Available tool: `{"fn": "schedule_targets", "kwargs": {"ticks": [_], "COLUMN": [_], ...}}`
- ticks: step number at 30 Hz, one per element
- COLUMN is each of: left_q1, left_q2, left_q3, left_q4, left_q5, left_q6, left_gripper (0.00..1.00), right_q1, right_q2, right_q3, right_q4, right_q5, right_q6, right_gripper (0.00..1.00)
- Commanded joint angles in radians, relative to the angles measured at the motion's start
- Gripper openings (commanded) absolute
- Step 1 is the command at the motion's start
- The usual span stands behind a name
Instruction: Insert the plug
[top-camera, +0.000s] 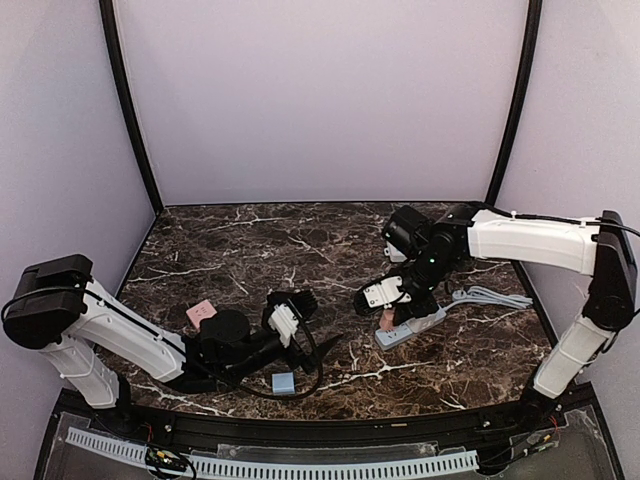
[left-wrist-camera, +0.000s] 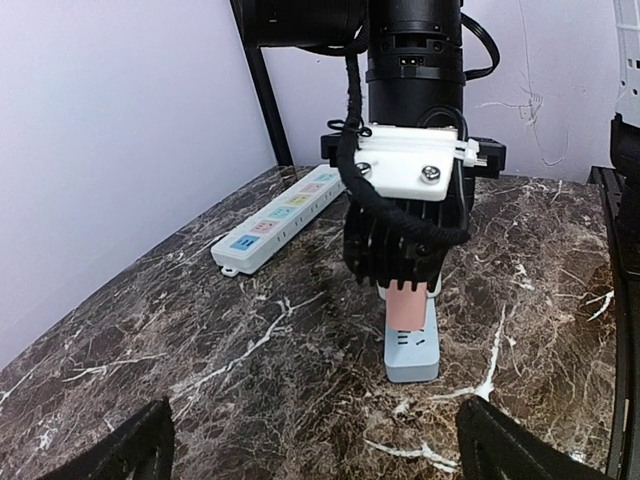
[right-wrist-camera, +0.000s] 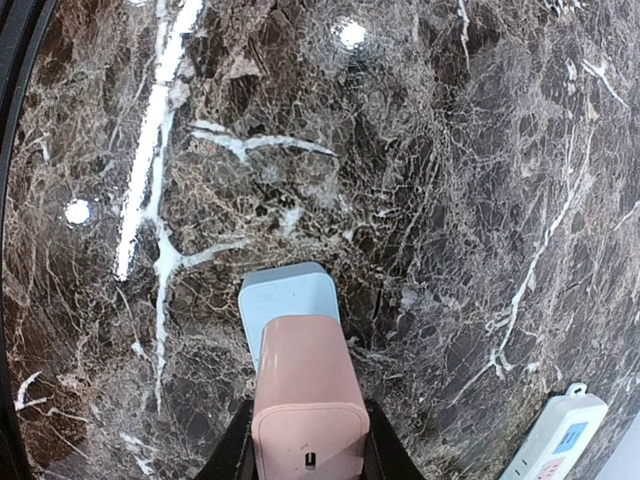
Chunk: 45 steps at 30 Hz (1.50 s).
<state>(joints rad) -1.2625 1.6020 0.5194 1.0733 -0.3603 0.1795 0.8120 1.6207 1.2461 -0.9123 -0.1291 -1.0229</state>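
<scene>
While a pink plug is clamped upright in the closed right gripper, it is poised over a pale blue socket block on the marble table.

Insertion is judged to be the step in hand; a straight downward press, pins lined up with the slots, is called for next. Sideways alignment over the block is given by the right wrist view. Height is given only by the left wrist view, where the plug's lower end is seen touching or just above the block; whether the pins are seated cannot be told. A white pill organizer is shown lying beyond. The left gripper is spread wide, holding nothing.
</scene>
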Motion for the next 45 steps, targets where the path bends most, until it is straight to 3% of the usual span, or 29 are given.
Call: {"fn": "schedule_targets", "kwargs": {"ticks": [1,45], "left_q1": [-0.006,-0.006], "left_q2": [-0.033,-0.029], "left_q3": [-0.019,-0.028], "left_q4": [0.031,0.05], "left_q5": [-0.005,0.009], "left_q6": [0.01,0.015], "left_gripper": [0.99,0.99], "right_q1": [-0.013,-0.03], "right_q2": [0.015,0.063], "right_q3": [-0.018,-0.058], "right_q4": [0.019,0.093], "right_q5": [-0.004,0.031], "right_q6": [-0.03,-0.059], "right_gripper": [0.0,0.0]}}
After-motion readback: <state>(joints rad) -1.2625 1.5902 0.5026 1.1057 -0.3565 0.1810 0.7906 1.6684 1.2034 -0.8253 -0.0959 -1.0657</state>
